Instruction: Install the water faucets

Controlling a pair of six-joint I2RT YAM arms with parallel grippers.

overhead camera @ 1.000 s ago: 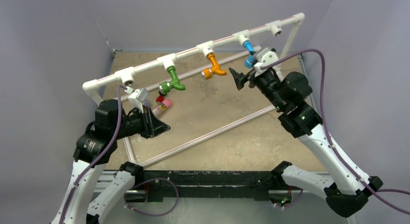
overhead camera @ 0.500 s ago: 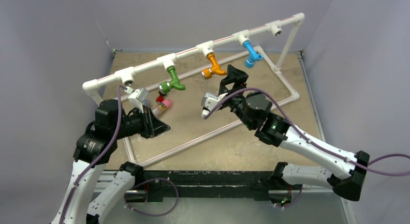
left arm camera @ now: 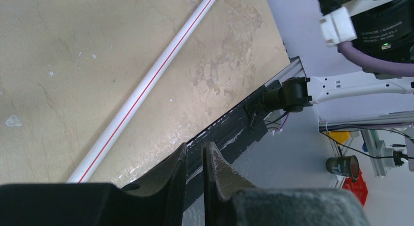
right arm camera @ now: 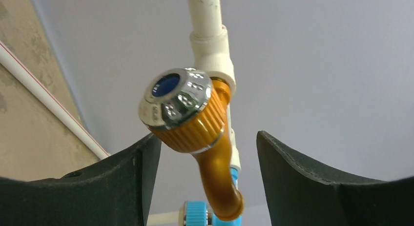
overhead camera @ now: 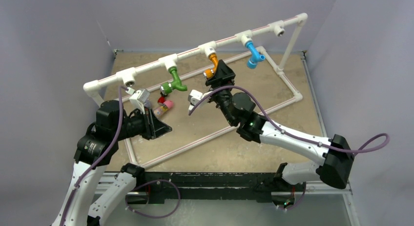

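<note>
The left arm stands folded up on its own side: the upper part rises from the base, the elbow is bent sharply, and the forearm runs roughly level toward the middle of the table. The left gripper tips down toward the tabletop, its two black fingers pressed almost together with only a thin slit between them. The right arm goes out to the right from its base, bends sharply at the elbow and comes back toward the centre, and there the wrist kinks upward. The right gripper points up and away from the bases, its jaws spread wide apart.
</note>
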